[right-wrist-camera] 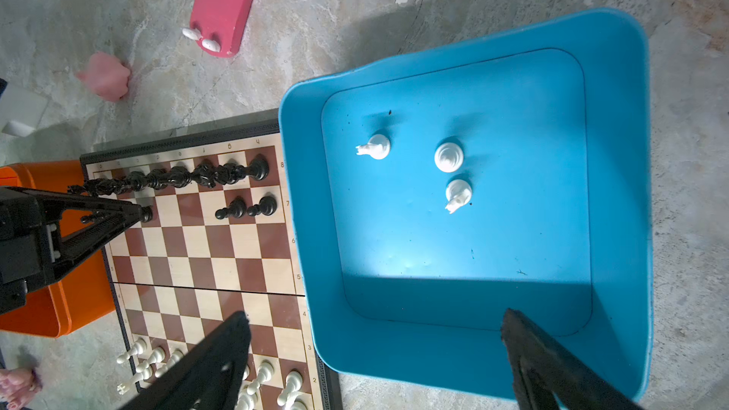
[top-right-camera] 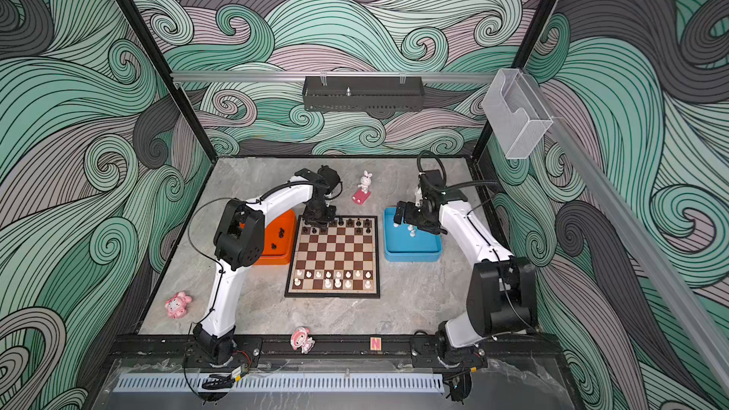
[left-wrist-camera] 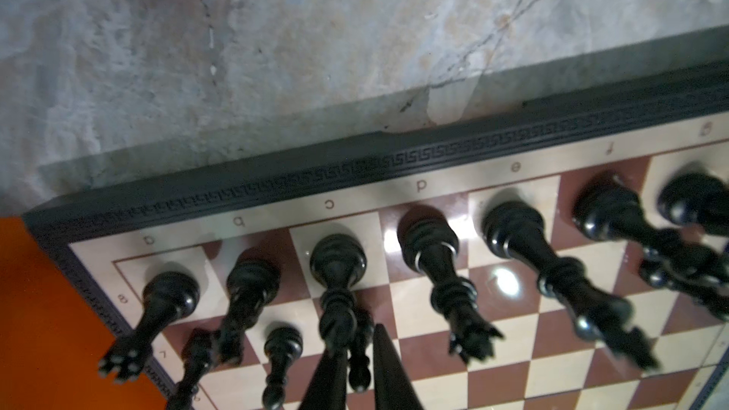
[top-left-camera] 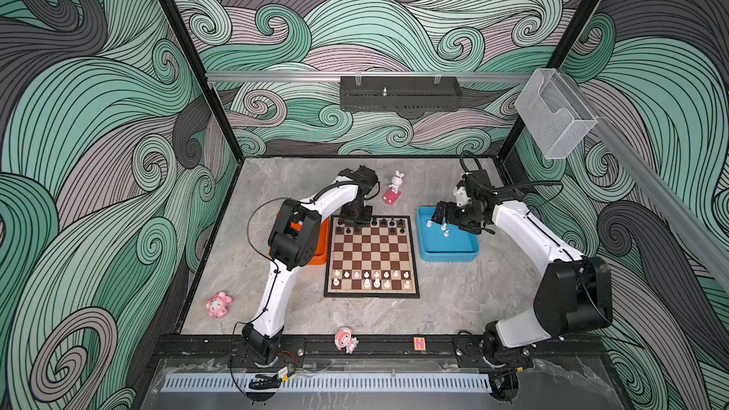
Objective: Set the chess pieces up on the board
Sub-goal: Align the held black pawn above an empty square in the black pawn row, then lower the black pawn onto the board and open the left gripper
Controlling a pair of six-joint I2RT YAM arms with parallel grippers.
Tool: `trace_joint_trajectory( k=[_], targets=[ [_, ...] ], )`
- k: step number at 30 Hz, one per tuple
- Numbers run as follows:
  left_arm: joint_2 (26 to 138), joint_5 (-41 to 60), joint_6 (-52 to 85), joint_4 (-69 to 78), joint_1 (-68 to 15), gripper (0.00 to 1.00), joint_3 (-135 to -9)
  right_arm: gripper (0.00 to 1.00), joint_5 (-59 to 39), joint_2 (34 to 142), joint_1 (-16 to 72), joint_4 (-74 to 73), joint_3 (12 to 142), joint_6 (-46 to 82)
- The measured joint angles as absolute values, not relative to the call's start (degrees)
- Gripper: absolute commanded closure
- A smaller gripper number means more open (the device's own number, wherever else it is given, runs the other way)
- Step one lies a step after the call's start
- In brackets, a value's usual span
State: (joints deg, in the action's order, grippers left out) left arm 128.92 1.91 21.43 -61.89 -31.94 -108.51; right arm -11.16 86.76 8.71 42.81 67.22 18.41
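The board [top-left-camera: 372, 254] [top-right-camera: 335, 254] lies mid-table. Black chess pieces [top-left-camera: 371, 224] fill its far row [left-wrist-camera: 430, 246], with a few black pawns [right-wrist-camera: 248, 209] in front. White pieces [top-left-camera: 371, 278] stand in the two near rows. My left gripper [top-left-camera: 355, 226] [left-wrist-camera: 357, 345] is low over the far left corner, shut on a black pawn [left-wrist-camera: 361, 353] that stands on the second row. Over the blue tray [right-wrist-camera: 615, 191] my right gripper [top-left-camera: 438, 219] [right-wrist-camera: 374, 315] hangs wide open and holds nothing. Three white pieces [right-wrist-camera: 448, 156] stand in that tray.
An orange tray [top-right-camera: 276, 258] left of the board holds three black pieces [top-right-camera: 281, 232]. A white rabbit on a pink base [top-left-camera: 394, 189] stands behind the board. Pink figurines lie at the front left [top-left-camera: 219, 304] and on the front rail [top-left-camera: 346, 340].
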Motion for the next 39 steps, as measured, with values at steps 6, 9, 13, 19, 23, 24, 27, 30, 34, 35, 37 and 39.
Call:
trace_joint_trajectory(
  k=[6,9,13,19,23,24,27,30,34,35,37,39],
  targets=[
    [128.92,1.78,21.45,-61.89,-31.97,0.81,-108.51,0.00,-11.16,86.76,8.71,42.78,67.22,18.41],
    [128.92,1.76,21.45,-61.89,-31.97,0.80,-108.51,0.00,-11.18,86.76,8.71,42.81,67.22,18.41],
    [128.92,1.72,21.45,-61.91,-31.97,0.77,-108.51,0.00,-11.18,86.76,8.71,42.78,67.22,18.41],
    [128.90,1.72,21.45,-61.91,-32.03,0.74,-108.55,0.00,-11.18,86.76,8.71,42.78,67.22,18.41],
    [128.73,1.69,21.45,-62.04,-32.03,0.72,-108.71,0.00,-11.18,86.76,8.71,42.78,67.22,18.41],
    [128.55,1.69,21.45,-62.08,-32.03,0.72,-108.71,0.00,-11.18,86.76,8.71,42.78,67.22,18.41],
    [127.68,1.52,21.43,-62.28,-32.03,0.69,-108.79,0.00,-11.18,86.76,8.71,42.78,67.22,18.41],
    [126.39,1.02,21.37,-62.46,-32.03,0.64,-109.12,0.00,-11.18,86.72,8.71,42.78,67.22,18.41],
    [124.70,-0.03,21.34,-62.94,-32.03,0.53,-109.97,0.00,-11.11,86.43,8.71,42.78,67.22,18.41],
    [124.25,-0.54,21.34,-63.13,-32.03,0.51,-110.13,0.00,-11.09,86.24,8.71,42.78,67.22,18.41],
    [123.57,-1.30,21.37,-63.46,-32.03,0.46,-110.54,0.00,-10.92,85.95,8.71,42.81,67.22,18.41],
    [122.63,-2.22,21.17,-63.51,-32.03,0.39,-110.59,0.00,-10.46,85.69,8.71,43.03,67.37,18.39]
  ],
)
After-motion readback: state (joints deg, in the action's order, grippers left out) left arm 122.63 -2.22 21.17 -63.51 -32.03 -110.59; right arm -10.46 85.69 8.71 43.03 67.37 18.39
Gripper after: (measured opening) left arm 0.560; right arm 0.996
